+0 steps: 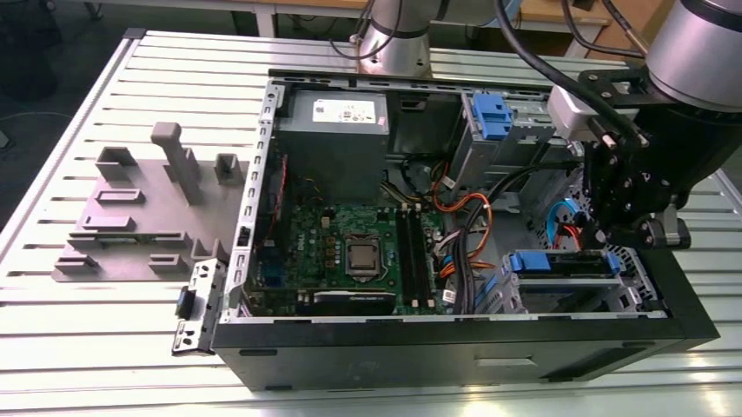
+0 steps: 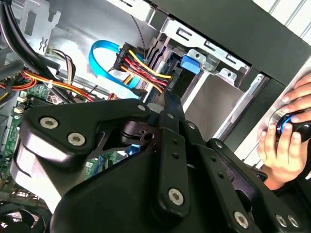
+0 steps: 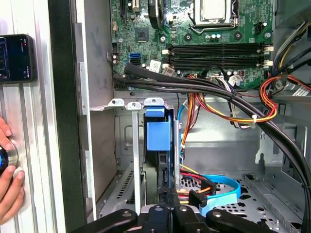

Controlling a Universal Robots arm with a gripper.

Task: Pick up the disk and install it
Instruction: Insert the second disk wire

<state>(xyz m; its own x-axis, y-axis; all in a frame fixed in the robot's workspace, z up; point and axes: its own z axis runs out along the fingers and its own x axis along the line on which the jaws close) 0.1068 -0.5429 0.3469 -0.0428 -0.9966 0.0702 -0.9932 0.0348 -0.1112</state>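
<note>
Hand (image 3: 165, 213) | grip state unclear | disk (image 3: 158, 136) seated in bay | writing unreadable

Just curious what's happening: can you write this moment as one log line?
gripper: inside computer case | disk: sitting in drive bay, blue carrier showing | hand: on knob outside case

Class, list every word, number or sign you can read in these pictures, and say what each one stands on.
None can be read.
White sticker on the grey box: print too small.
Motherboard: markings too small.
Phone on the table: screen blurred.
Disk in its bay, near the tool: no print showing.
</note>
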